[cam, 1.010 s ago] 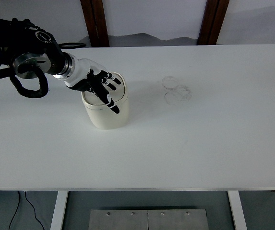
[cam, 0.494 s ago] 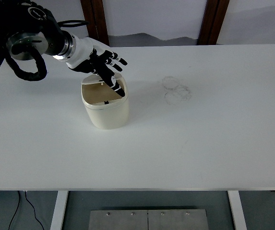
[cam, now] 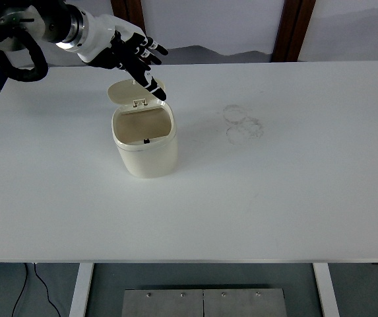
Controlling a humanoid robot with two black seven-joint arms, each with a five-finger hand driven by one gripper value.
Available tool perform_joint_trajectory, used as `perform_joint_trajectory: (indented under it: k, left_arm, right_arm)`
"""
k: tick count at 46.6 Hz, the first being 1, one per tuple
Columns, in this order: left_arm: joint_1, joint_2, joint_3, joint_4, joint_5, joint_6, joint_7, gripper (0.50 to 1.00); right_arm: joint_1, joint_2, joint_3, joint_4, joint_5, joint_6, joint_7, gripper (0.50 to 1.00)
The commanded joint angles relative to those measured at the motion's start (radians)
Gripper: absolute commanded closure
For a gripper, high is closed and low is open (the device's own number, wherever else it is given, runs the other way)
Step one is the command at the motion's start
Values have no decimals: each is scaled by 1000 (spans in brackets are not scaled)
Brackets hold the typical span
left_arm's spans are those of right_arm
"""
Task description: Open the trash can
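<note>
where the white table point(cam: 274, 198) meets its near edge, two white legs point(cam: 82, 288) and a grey metal plate point(cam: 203, 302) on the floor show below it. item: cream trash can point(cam: 146, 148), standing upright on the left half of the table, its mouth uncovered. item: lid point(cam: 130, 91), hinged at the can's far rim, tipped up and back. item: faint ring marks point(cam: 243, 123) on the table, right of the can and apart from it. item: left hand point(cam: 126, 51), beyond the can, fingers spread and grasping nothing, one black fingertip point(cam: 157, 94) lying over the lid's right edge; whether it touches cannot be told. far side: two dark wooden posts point(cam: 291, 30).
</note>
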Motion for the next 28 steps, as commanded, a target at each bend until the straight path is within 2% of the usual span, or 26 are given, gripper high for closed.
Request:
perform_joint_trajectory:
  k: [1, 8, 14, 28]
  left_arm:
    - [8, 15, -2, 23, 2, 0, 0, 500]
    - [30, 20, -20, 69, 2, 3, -5, 500]
    - [95, 57, -80, 107, 2, 4, -57, 500]
    - [306, 114, -355, 285, 12, 3, -115, 500]
  right_arm:
    - [0, 0, 0, 0, 2, 0, 0, 505]
    - [0, 0, 0, 0, 3, 0, 0, 505]
    - [0, 0, 0, 0, 3, 0, 0, 505]
    - [0, 0, 0, 0, 3, 0, 0, 505]
